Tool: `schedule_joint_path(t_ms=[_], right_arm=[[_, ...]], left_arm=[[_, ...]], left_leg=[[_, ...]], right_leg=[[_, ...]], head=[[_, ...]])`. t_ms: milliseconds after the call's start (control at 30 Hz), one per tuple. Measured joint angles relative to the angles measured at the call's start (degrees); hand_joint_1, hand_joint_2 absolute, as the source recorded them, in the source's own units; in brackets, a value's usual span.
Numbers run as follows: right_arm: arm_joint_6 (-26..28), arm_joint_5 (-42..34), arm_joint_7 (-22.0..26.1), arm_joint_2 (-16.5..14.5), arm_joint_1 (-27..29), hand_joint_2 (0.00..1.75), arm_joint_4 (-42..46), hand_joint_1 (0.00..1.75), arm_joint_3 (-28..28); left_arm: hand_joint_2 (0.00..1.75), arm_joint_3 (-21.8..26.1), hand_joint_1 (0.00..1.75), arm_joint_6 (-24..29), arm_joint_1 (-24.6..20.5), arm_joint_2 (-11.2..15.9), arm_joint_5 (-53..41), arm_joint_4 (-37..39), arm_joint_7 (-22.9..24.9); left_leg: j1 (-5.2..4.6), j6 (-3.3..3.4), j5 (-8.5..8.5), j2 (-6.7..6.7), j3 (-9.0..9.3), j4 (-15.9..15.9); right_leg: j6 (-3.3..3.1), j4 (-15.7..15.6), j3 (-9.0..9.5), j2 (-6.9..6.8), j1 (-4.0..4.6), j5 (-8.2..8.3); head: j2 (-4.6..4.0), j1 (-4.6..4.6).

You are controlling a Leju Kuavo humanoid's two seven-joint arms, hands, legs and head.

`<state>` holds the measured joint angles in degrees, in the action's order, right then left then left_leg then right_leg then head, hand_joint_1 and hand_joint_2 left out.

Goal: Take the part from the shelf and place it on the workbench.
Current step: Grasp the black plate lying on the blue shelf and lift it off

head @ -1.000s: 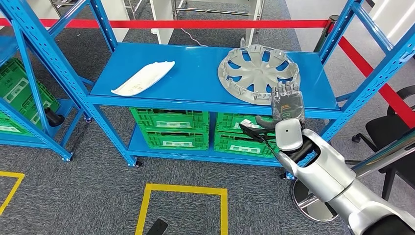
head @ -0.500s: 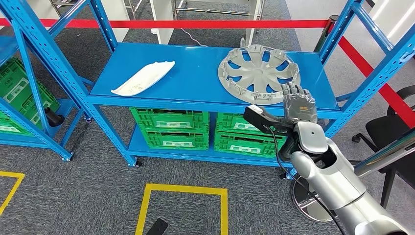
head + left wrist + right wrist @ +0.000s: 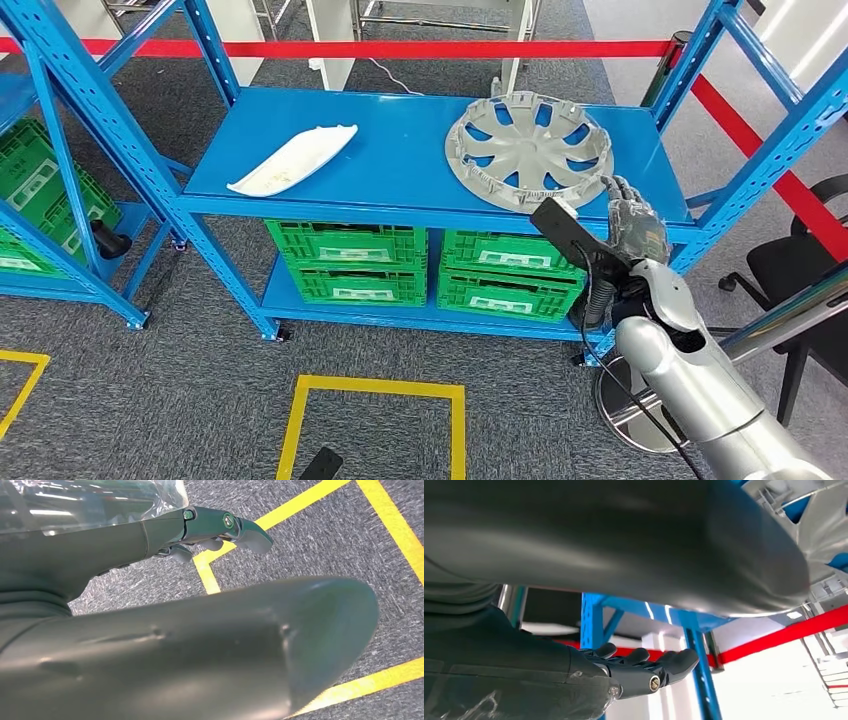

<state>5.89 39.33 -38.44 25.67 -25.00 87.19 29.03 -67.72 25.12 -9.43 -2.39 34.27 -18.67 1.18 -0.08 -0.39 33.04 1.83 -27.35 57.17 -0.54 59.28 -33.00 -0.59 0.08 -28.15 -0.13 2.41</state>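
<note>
The right hand hovered with fingers spread and nothing in them, just beside the grey wheel cover on the blue shelf.

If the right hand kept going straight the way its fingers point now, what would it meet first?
Probably the near right rim of the grey wheel cover on the blue shelf. The right hand is at the shelf's front edge, fingers aimed up and back. Depth is unclear; it might pass just right of it.

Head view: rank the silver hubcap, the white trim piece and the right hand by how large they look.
1. silver hubcap
2. white trim piece, long but narrow
3. right hand, smallest, though it sits nearer the camera than the other two, so its true size is unsure.
</note>
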Motion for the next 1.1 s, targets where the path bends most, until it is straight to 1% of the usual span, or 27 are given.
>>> schedule_joint_path(t_ms=[233, 367, 467, 533, 567, 600, 633, 667, 700, 733, 767, 800, 833, 867, 900, 933, 967, 1000, 1033, 1067, 1100], right_arm=[[10.1, -11.3, 0.2, 1.7, 2.0, 0.00, 0.0, 0.00, -1.0], [15.2, -17.4, 0.4, 2.3, 2.7, 0.00, -0.1, 0.00, -1.1], [18.5, -22.0, 0.6, 2.6, 3.0, 0.00, -0.2, 0.00, -1.1], [19.9, -23.9, 0.8, 2.9, 3.0, 0.00, -0.3, 0.00, -1.1], [20.1, -24.3, 0.9, 3.1, 3.0, 0.00, -0.3, 0.00, -1.1], [20.2, -24.5, 0.9, 3.3, 3.0, 0.00, -0.3, 0.00, -1.1], [20.3, -24.6, 0.9, 3.5, 3.1, 0.00, -0.4, 0.00, -1.1], [20.3, -24.7, 0.9, 3.6, 3.2, 0.00, -0.5, 0.00, -1.0], [20.3, -24.8, 0.9, 3.7, 3.3, 0.00, -0.6, 0.00, -1.0], [20.3, -25.0, 0.9, 3.7, 3.5, 0.00, -0.7, 0.00, -1.0], [20.3, -25.1, 1.0, 3.8, 3.7, 0.00, -0.8, 0.00, -1.0], [20.4, -25.2, 1.0, 3.9, 3.8, 0.00, -0.8, 0.00, -1.0], [20.4, -25.2, 1.0, 4.0, 3.9, 0.00, -0.9, 0.00, -1.0], [20.4, -25.2, 1.1, 4.0, 3.9, 0.00, -1.0, 0.00, -0.9], [20.4, -25.2, 1.1, 4.1, 3.8, 0.00, -1.1, 0.00, -0.9], [20.4, -25.2, 1.1, 4.2, 3.8, 0.00, -1.2, 0.00, -0.8], [20.4, -25.2, 1.1, 4.3, 3.9, 0.00, -1.3, 0.00, -0.8], [20.4, -25.2, 1.2, 4.4, 3.9, 0.00, -1.3, 0.00, -0.7], [20.4, -25.3, 1.2, 4.4, 4.0, 0.00, -1.4, 0.00, -0.7], [20.4, -25.2, 1.2, 4.5, 4.0, 0.00, -1.4, 0.00, -0.7], [20.4, -25.2, 1.2, 4.5, 3.9, 0.00, -1.4, 0.00, -0.7]], left_arm=[[0.00, 0.1, 0.00, 0.0, 0.0, 0.2, 0.1, 0.1, 0.0], [0.00, 0.1, 0.00, -0.1, 0.1, 0.4, 0.2, 0.1, 0.0], [0.00, 0.3, 0.00, -0.1, 0.1, 0.5, 0.2, 0.1, 0.0], [0.00, 0.4, 0.00, -0.1, 0.1, 0.6, 0.2, 0.1, 0.0], [0.00, 0.5, 0.00, -0.1, 0.1, 0.6, 0.2, 0.1, 0.0], [0.00, 0.5, 0.00, -0.1, 0.1, 0.6, 0.2, 0.1, 0.0], [0.00, 0.5, 0.00, -0.1, 0.1, 0.6, 0.2, 0.1, 0.0], [0.00, 0.5, 0.00, -0.1, 0.2, 0.6, 0.2, 0.1, 0.0], [0.00, 0.5, 0.00, -0.1, 0.2, 0.6, 0.2, 0.1, 0.0], [0.00, 0.5, 0.00, -0.1, 0.3, 0.6, 0.2, 0.1, 0.0], [0.00, 0.5, 0.00, -0.1, 0.4, 0.6, 0.2, 0.1, 0.0], [0.00, 0.5, 0.00, -0.1, 0.4, 0.6, 0.2, 0.1, 0.0], [0.00, 0.5, 0.00, -0.1, 0.5, 0.6, 0.2, 0.1, 0.0], [0.00, 0.5, 0.00, -0.1, 0.5, 0.6, 0.2, 0.1, 0.0], [0.00, 0.5, 0.00, -0.1, 0.4, 0.6, 0.2, 0.2, 0.0], [0.00, 0.5, 0.00, -0.2, 0.4, 0.7, 0.2, 0.2, 0.1], [0.00, 0.5, 0.00, -0.2, 0.3, 0.7, 0.1, 0.2, 0.1], [0.00, 0.5, 0.00, -0.3, 0.3, 0.7, 0.1, 0.2, 0.1], [0.00, 0.5, 0.00, -0.3, 0.3, 0.7, 0.1, 0.2, 0.2], [0.00, 0.5, 0.00, -0.3, 0.3, 0.7, 0.1, 0.2, 0.2], [0.00, 0.5, 0.00, -0.3, 0.2, 0.7, 0.1, 0.2, 0.2]], left_leg=[[-0.01, 0.01, 0.01, 0.00, -0.01, 0.0], [-0.23, 0.27, 0.07, -0.03, -0.13, 0.3], [-0.47, 0.67, -0.07, -0.03, -0.21, 0.2], [-0.31, 1.24, -0.64, 0.01, 0.00, -0.7], [-0.12, 1.54, -1.00, 0.06, 0.19, -1.3], [0.13, 1.78, -1.33, 0.10, 0.38, -1.8], [0.29, 1.89, -1.48, 0.15, 0.51, -2.1], [0.38, 1.95, -1.46, 0.16, 0.56, -2.1], [0.46, 1.92, -1.35, 0.16, 0.63, -2.1], [0.54, 1.82, -1.16, 0.15, 0.79, -2.0], [0.66, 1.64, -0.87, 0.13, 1.06, -2.0], [0.82, 1.37, -0.48, 0.11, 1.47, -1.9], [1.00, 1.02, 0.06, 0.09, 2.01, -1.7], [1.09, 0.58, 0.63, 0.09, 2.40, -1.6], [1.10, 0.09, 1.17, 0.09, 2.63, -1.4], [1.06, -0.33, 1.56, 0.10, 2.69, -1.2], [0.96, -0.65, 1.73, 0.12, 2.57, -1.2], [0.93, -0.88, 1.81, 0.17, 2.54, -1.2], [0.96, -1.08, 1.97, 0.18, 2.56, -1.2], [1.01, -1.27, 2.32, 0.02, 2.47, -0.8], [1.05, -1.43, 3.07, -0.24, 1.89, 0.5]], right_leg=[[0.02, 0.0, 0.00, -0.01, -0.03, 0.02], [0.34, -0.1, -0.05, 0.00, -0.31, 0.22], [0.67, -0.3, -0.05, 0.00, -0.52, 0.43], [1.13, -0.6, 0.03, 0.02, -0.56, 0.60], [1.34, -0.2, -0.24, 0.06, -0.55, 0.29], [1.56, 1.4, -1.05, 0.11, -0.56, -0.53], [1.76, 4.1, -2.50, 0.15, -0.64, -1.74], [2.01, 7.8, -4.49, 0.19, -0.75, -3.12], [2.26, 11.4, -6.63, 0.20, -0.91, -4.12], [2.48, 13.8, -8.23, 0.20, -1.08, -4.21], [2.68, 14.1, -8.94, 0.19, -1.26, -3.22], [2.85, 12.4, -8.63, 0.15, -1.42, -1.20], [3.02, 8.9, -7.44, 0.03, -1.59, 1.37], [3.13, 5.8, -6.10, -0.13, -1.56, 3.16], [2.97, 3.1, -4.93, -0.22, -1.50, 3.97], [2.58, 1.7, -4.30, -0.23, -1.38, 3.92], [2.02, 1.5, -4.18, -0.12, -1.22, 3.17], [1.38, 1.2, -4.24, 0.09, -1.18, 2.70], [0.89, 1.3, -4.34, 0.27, -1.21, 2.43], [0.51, 1.3, -4.23, 0.41, -1.25, 2.18], [0.17, 1.3, -4.01, 0.52, -1.30, 1.97]], head=[[0.00, 0.01], [0.00, -0.02], [0.00, -0.03], [0.00, -0.01], [0.00, 0.02], [0.00, 0.07], [0.00, 0.11], [0.00, 0.13], [0.00, 0.13], [0.00, 0.13], [0.00, 0.13], [0.00, 0.13], [0.00, 0.14], [0.00, 0.14], [0.00, 0.23], [0.00, 0.24], [0.00, 0.19], [0.00, 0.13], [0.00, -0.02], [0.00, -0.11], [0.00, -0.21]])
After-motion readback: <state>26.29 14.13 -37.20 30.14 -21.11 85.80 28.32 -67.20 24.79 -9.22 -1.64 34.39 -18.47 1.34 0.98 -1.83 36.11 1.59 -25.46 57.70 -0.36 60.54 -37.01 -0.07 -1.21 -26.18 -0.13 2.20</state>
